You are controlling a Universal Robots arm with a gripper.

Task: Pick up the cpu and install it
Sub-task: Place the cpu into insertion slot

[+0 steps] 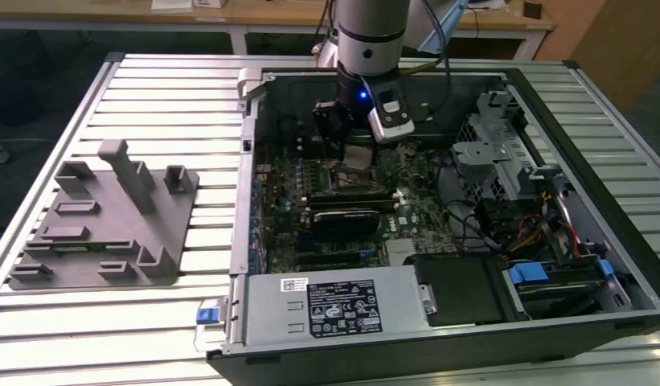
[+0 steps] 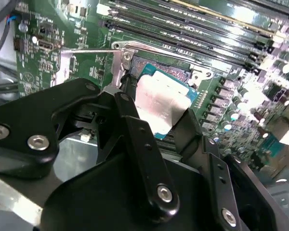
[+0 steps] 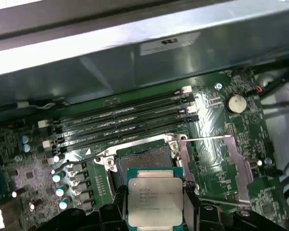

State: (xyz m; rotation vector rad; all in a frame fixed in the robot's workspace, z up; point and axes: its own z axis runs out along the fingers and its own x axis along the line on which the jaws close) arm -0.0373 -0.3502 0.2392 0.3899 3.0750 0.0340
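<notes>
The gripper grips the cpu by two opposite edges, its fingers closed to the chip's width. The chip is a flat square, a silvery-grey metal lid (faintly printed) over a teal rim, held over the open socket of the motherboard inside the computer case.

Slatted metal surface, pale ribs running side to side. Lying flat on it at the exterior view's left: a grey fixture plate studded with upright blocks. Just beside that, toward the exterior view's right: an open computer case on its side, reaching from far edge to near edge.
</notes>
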